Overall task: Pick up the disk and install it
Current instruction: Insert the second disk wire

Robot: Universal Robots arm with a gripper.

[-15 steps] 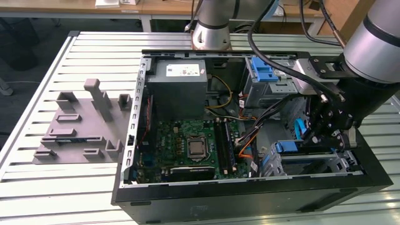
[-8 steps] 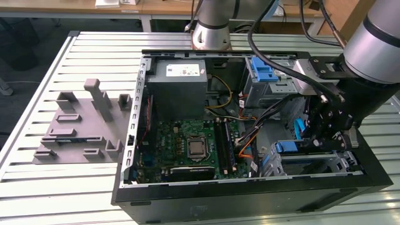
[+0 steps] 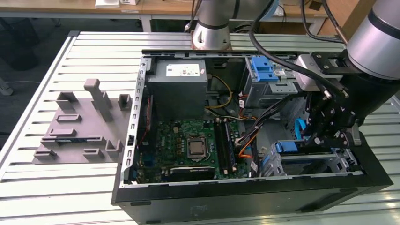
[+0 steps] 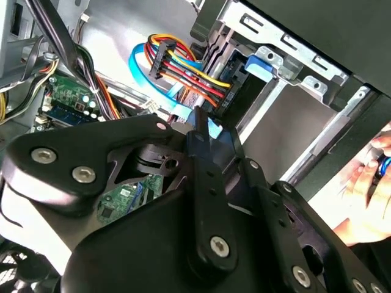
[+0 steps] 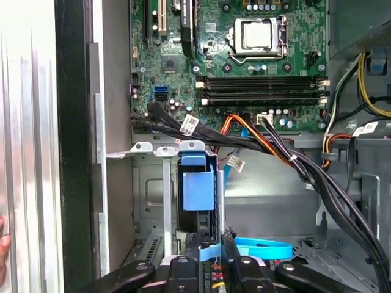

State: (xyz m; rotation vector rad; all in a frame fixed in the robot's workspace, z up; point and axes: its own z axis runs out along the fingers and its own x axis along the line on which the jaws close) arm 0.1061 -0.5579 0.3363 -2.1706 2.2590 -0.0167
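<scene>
- Slatted metal desk (image 3: 93, 47) across the exterior view, carrying an open computer case (image 3: 250, 197) at centre and a grey fixture plate (image 3: 78, 131) at left.
- Motherboard (image 3: 190, 145) at lower centre of the case; grey power supply box (image 3: 178, 77) above it.
- End effector (image 3: 325, 133) at right of frame, down over the drive cage (image 3: 319, 161).
- Fingers (image 5: 186, 256) narrowed on the disk (image 5: 198, 189), blue carrier edge standing in the cage slot, lower centre of the first wrist view.
- Person's hand (image 4: 366, 195) at right edge of the second wrist view.
</scene>
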